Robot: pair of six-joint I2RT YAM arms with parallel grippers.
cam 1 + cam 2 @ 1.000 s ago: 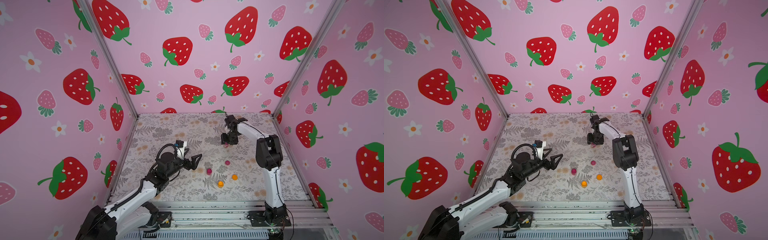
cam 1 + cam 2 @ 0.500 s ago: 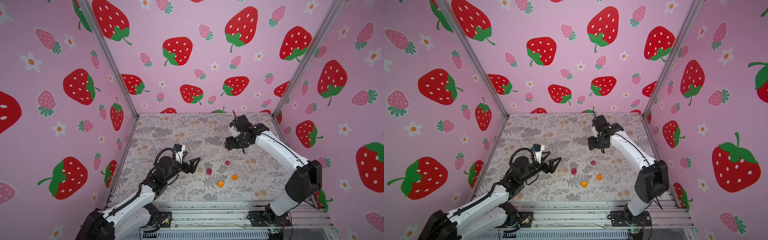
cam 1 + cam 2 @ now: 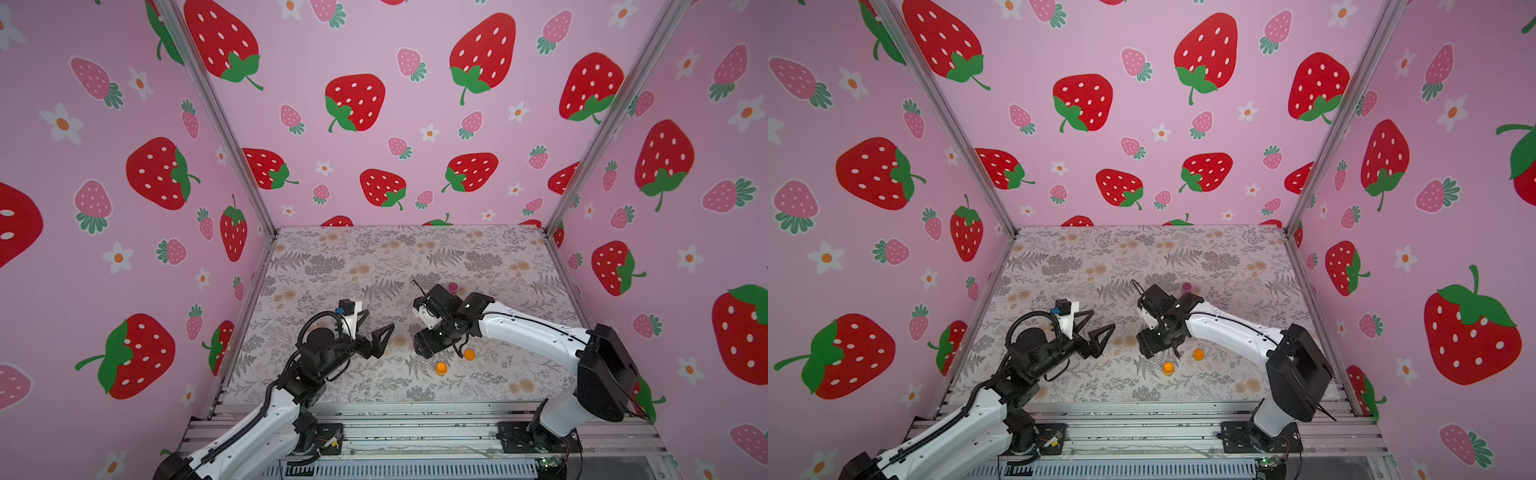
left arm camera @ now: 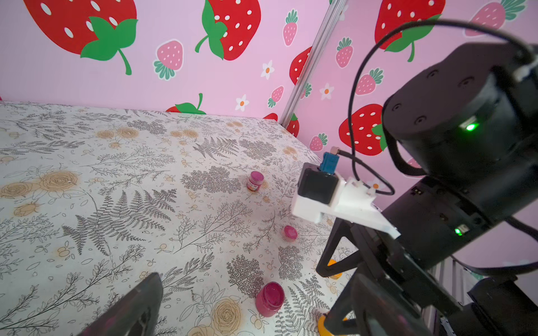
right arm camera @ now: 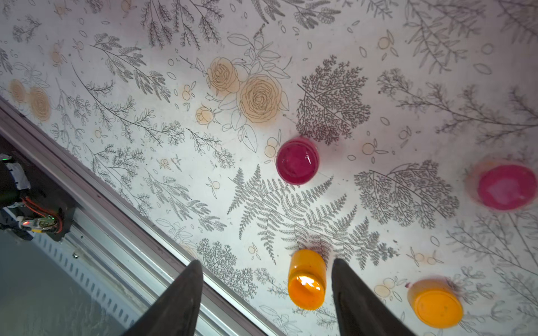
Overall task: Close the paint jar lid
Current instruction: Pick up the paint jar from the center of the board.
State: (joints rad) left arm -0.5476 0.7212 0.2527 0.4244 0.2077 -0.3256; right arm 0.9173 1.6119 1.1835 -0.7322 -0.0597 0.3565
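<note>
1. The right gripper (image 5: pixel 266 263) points down at the table (image 5: pixel 393 37). Its two dark fingers (image 5: pixel 186 293) are spread apart, with nothing clasped between them.
2. The orange jar (image 5: pixel 307 280) shows in the gap between those fingers, close beside one of them but clear of it. It stands upright and uncapped, with paint shining in its mouth.
3. The orange lid (image 5: pixel 435 304) lies on the table outside the fingers, near the orange jar but apart from it.
4. Farther out stands the pink jar (image 5: pixel 297 161), also uncapped. The pink lid (image 5: pixel 506 186) lies well apart from it, blurred at the picture's edge.
5. In both top views the two orange pieces sit toward the front of the table, just beside the right gripper.
6. A small capped jar (image 3: pixel 453 286) with a pink top stands behind the right arm, toward the back wall (image 3: pixel 374 199).
7. The left gripper (image 3: pixel 379 321) hovers above the table with its jaws spread wide and empty. It is aimed toward the right gripper, near it but not touching.
8. A metal rail (image 5: pixel 116 209) runs along the front edge of the table.
</note>
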